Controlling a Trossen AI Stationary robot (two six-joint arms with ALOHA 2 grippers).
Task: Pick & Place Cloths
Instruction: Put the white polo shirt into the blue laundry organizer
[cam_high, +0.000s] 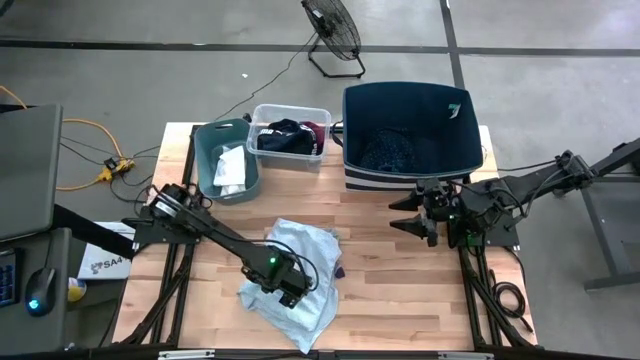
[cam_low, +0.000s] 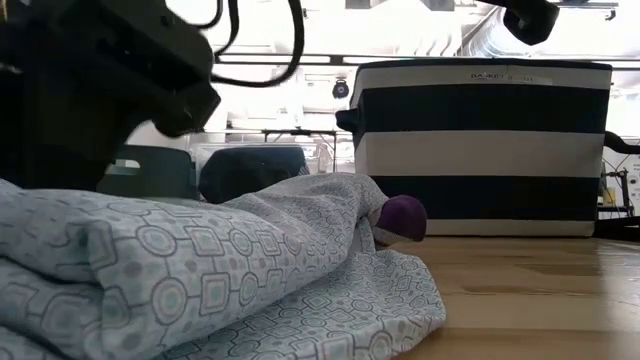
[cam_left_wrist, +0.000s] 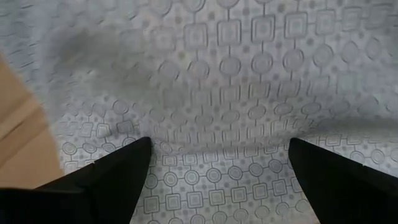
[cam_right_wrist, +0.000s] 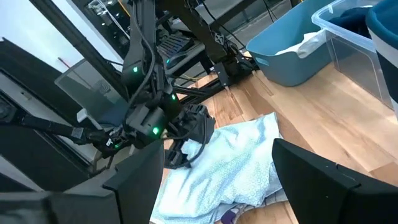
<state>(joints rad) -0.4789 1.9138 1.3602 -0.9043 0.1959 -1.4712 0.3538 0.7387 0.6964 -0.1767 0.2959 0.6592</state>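
Two dark fingers (cam_left_wrist: 112, 180) of my left gripper (cam_high: 287, 288) stand wide apart with the pale-blue cloth (cam_high: 300, 275) filling the gap between them; I have nothing pinched yet. The patterned fabric lies right under the tips, and from the wrist view I cannot tell whether they press into it or hang just above. That gripper sits over the near-left part of the pale-blue cloth, which lies crumpled in a heap on the wooden table (cam_high: 400, 290).

Taking the pale-blue cloth as my landmark: a small purple piece (cam_low: 403, 215) peeks from under its right edge. Beyond its far side stand the teal bin (cam_high: 206, 170), holding a white piece (cam_high: 230, 170), and beside that the clear bin (cam_high: 320, 150) with the black cloth (cam_high: 285, 135) and a maroon one (cam_high: 315, 130) inside. Farther right of the cloth stands the navy bin (cam_high: 400, 110), with a dotted navy fabric (cam_high: 390, 150) in it. My right gripper (cam_high: 428, 215) waits well to the right of the cloth, just in front of the navy bin, its fingers spread and empty.

I judge this to be the pick step on the pale-blue cloth. Next I need to settle onto a raised fold, close firmly on enough fabric, and lift high enough that the trailing hem clears the table and a bin's rim.
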